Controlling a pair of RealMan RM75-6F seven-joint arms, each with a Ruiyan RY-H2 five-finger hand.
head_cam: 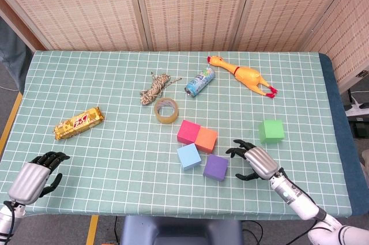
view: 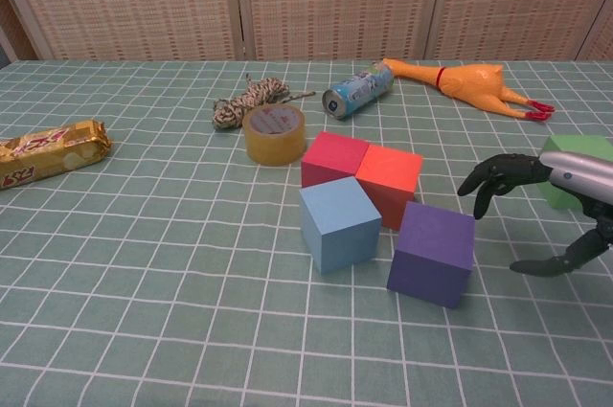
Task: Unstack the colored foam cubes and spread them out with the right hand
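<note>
Four foam cubes lie close together near the table's middle: pink [head_cam: 188, 131] [view: 332, 160], orange [head_cam: 206, 138] [view: 389, 180], light blue [head_cam: 188, 155] [view: 339, 224] and purple [head_cam: 215, 167] [view: 432, 252]. The purple one sits slightly apart, toward the front right. A green cube [head_cam: 271, 130] [view: 572, 166] rests alone further right. My right hand [head_cam: 256, 160] [view: 551, 204] hovers just right of the purple cube, fingers spread, holding nothing. My left hand [head_cam: 33, 174] stays at the table's front left corner, fingers curled, holding nothing.
A tape roll [head_cam: 166, 110], a rope bundle [head_cam: 155, 90], a can [head_cam: 199, 81] and a rubber chicken [head_cam: 242, 74] lie behind the cubes. A gold snack bar [head_cam: 79, 123] sits at the left.
</note>
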